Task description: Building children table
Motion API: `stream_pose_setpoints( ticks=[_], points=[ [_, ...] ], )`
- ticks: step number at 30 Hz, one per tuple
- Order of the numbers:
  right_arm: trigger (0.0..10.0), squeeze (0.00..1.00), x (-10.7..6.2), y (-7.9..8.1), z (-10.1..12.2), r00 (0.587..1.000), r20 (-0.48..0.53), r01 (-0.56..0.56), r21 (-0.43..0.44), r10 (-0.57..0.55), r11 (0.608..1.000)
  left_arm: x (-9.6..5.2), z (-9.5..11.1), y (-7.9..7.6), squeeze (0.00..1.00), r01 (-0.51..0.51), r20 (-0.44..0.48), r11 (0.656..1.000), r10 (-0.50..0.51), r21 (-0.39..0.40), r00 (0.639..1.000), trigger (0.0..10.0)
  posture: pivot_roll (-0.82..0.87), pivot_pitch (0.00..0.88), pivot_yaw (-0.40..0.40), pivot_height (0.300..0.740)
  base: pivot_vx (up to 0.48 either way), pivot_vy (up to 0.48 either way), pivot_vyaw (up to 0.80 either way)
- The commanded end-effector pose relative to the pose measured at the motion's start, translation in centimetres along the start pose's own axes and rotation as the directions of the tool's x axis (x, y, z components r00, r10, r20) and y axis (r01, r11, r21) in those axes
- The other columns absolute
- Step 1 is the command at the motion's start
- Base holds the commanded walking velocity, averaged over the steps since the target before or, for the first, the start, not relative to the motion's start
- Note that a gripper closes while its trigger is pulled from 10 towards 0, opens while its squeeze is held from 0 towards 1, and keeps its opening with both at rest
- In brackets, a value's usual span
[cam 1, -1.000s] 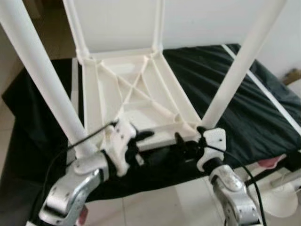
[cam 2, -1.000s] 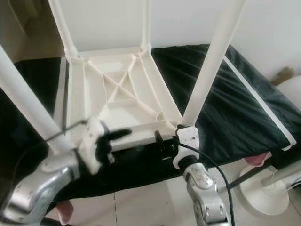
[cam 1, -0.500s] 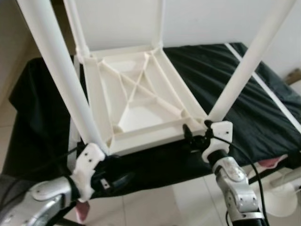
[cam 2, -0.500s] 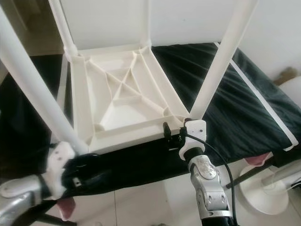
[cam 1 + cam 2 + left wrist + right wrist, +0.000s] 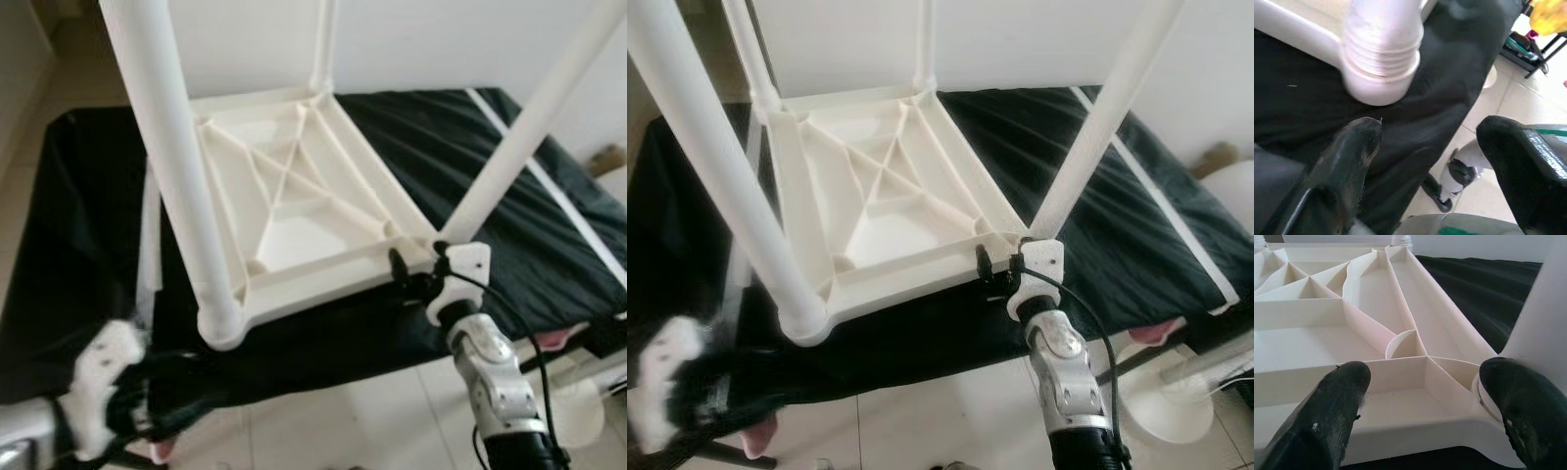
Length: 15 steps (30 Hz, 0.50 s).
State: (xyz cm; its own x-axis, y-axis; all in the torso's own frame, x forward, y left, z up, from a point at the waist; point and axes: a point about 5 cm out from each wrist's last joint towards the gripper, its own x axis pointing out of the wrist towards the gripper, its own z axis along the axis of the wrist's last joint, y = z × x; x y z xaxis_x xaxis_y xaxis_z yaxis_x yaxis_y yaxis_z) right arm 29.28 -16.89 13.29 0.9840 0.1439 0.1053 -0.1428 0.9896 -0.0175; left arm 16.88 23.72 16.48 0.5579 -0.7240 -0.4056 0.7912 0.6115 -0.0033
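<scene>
While the upturned table top (image 5: 294, 196) lies on the dark cloth (image 5: 470, 176) | right gripper (image 5: 416, 279) is held at its near corner, fingers apart, beside the upright leg (image 5: 529, 117) | left gripper (image 5: 1430, 161) is spread open below the other near leg (image 5: 171, 166)

The white plastic table top (image 5: 294, 211) lies upside down on a black cloth, its ribbed underside facing up with diagonal braces crossing in the middle. Four white round legs stand up from its corners: a thick near leg (image 5: 176, 166) at 8 o'clock, screwed into its threaded socket, another near leg (image 5: 529, 122) at 4 o'clock, and two far legs (image 5: 323, 44) toward 12 o'clock.
</scene>
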Motion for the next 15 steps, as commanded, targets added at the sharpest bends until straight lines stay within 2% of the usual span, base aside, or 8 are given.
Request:
stream_pose_setpoints(
  ticks=[1,3,5,6,8,11,12,15],
  points=[
    [10.0,0.00,-0.2,-0.4,-0.6,1.000,-0.025,0.012,0.008,-0.012,1.000,-0.7,-0.2,0.2,0.00,0.044,-0.013,0.999,-0.044,0.006,0.999,10.0,0.19,0.088,-0.091,0.740,0.000,0.000,0.00],
    [10.0,0.00,-0.5,-0.1,-1.0,0.999,-0.034,-0.007,0.015,0.007,1.000,-1.8,0.0,2.8,0.00,-0.055,-0.017,0.998,0.056,0.032,0.998,10.0,0.19,0.081,-0.093,0.740,0.000,0.000,0.00],
    [10.0,0.00,-0.6,0.2,-1.3,0.999,-0.038,-0.019,0.020,0.019,1.000,-2.4,0.2,4.6,0.00,-0.117,-0.018,0.991,0.118,0.060,0.993,10.0,0.18,0.083,-0.093,0.740,0.000,0.000,0.00],
    [10.0,0.00,-0.6,0.2,-1.3,0.999,-0.038,-0.019,0.020,0.019,1.000,-2.4,0.2,4.6,0.00,-0.117,-0.018,0.991,0.118,0.060,0.993,10.0,0.18,0.083,-0.093,0.740,0.000,0.000,0.00],
    [10.0,0.00,-0.7,0.7,-1.4,0.999,-0.040,-0.031,0.025,0.032,0.999,-2.7,1.0,7.6,0.00,-0.226,0.008,0.970,0.226,0.090,0.974,10.0,0.18,0.086,-0.089,0.740,0.000,0.000,0.00],
    [10.0,0.00,-0.7,0.9,-1.5,0.999,-0.039,-0.037,0.028,0.038,0.999,-2.7,1.5,8.8,0.00,-0.272,0.025,0.958,0.271,0.092,0.962,10.0,0.17,0.086,-0.084,0.740,0.000,0.000,0.00],
    [10.0,0.00,-0.9,1.2,-1.5,0.998,-0.040,-0.041,0.035,0.042,0.999,-2.4,2.6,10.4,0.00,-0.342,0.080,0.933,0.335,0.115,0.939,10.0,0.15,0.084,-0.074,0.740,0.000,0.000,0.00],
    [10.0,0.00,-1.3,1.6,-1.7,0.998,-0.043,-0.047,0.047,0.049,0.998,-2.0,4.3,12.5,0.00,-0.427,0.163,0.899,0.409,0.100,0.898,10.0,0.14,0.082,-0.065,0.740,0.000,0.000,0.00]
  ],
)
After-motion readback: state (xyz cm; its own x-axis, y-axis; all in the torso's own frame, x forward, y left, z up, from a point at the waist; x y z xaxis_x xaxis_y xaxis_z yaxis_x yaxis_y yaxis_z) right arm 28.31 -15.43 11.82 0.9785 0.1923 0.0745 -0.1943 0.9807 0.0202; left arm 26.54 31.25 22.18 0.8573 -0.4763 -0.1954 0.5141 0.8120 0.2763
